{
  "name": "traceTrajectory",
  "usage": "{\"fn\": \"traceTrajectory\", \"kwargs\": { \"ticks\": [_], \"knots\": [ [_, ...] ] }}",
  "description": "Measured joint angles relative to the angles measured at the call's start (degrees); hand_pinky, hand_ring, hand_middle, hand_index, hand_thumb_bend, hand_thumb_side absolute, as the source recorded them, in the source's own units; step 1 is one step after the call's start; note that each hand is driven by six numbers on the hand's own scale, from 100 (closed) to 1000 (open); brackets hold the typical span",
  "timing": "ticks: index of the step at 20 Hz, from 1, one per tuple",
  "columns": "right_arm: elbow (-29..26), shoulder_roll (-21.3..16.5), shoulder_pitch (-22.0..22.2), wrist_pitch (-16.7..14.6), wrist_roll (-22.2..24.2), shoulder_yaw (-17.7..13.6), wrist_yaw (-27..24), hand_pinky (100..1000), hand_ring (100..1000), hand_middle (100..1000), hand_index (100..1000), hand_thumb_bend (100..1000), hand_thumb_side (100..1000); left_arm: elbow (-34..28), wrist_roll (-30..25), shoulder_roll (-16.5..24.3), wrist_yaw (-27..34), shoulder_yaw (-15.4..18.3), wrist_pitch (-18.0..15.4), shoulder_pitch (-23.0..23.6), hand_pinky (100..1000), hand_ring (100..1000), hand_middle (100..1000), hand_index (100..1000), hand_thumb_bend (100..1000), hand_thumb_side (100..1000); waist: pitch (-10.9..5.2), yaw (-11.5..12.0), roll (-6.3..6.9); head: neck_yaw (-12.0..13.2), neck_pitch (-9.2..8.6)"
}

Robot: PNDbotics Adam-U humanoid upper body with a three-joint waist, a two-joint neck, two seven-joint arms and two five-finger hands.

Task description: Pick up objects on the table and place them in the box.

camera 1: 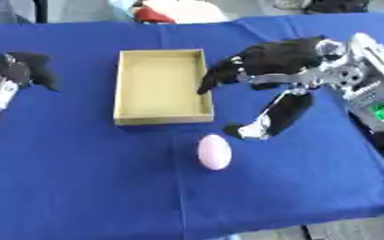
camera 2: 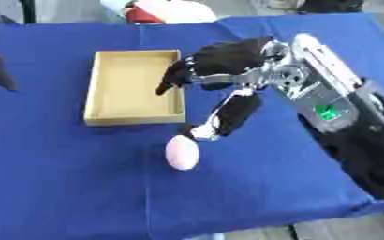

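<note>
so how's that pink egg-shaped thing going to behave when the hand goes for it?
The pink egg looks smooth and rounded, lying on its side on the blue cloth, so a nudge would probably roll it. Its curved surface may slip between fingers. The right hand, open just above it, likely needs to wrap around it.

R robot hand (camera 1: 265, 65) open, fingers spread (thumb down); L robot hand (camera 1: 19, 70) idle.

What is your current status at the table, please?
Right hand open beside the box, holding nothing. Left hand idle at left. Pink egg on blue cloth, unobstructed.
</note>
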Motion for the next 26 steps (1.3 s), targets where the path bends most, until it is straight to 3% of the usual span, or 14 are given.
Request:
{"fn": "traceTrajectory", "kwargs": {
  "ticks": [4,20,26],
  "knots": [
    [2.18,1.15,0.09,-1.18,-0.06,1.09,3.08,797,824,888,951,293,703,0.01,-0.13,0.0,0.0,0.0,-0.03,-0.01,715,588,562,781,100,778,0.0,0.25,0.0,-0.12,0.0],
    [10.82,5.24,3.34,-7.06,-4.55,2.82,16.13,798,829,878,910,306,709,0.01,-0.46,-0.03,-0.01,-0.01,0.06,-0.06,716,590,564,781,100,780,0.04,0.39,0.22,-0.62,-0.01],
    [11.99,6.14,4.28,-8.05,-5.65,3.18,17.58,790,822,866,841,244,619,0.02,-0.61,-0.04,-0.05,-0.01,0.07,-0.06,717,591,564,781,100,782,0.05,0.39,0.22,-0.65,-0.01]
  ]
}}
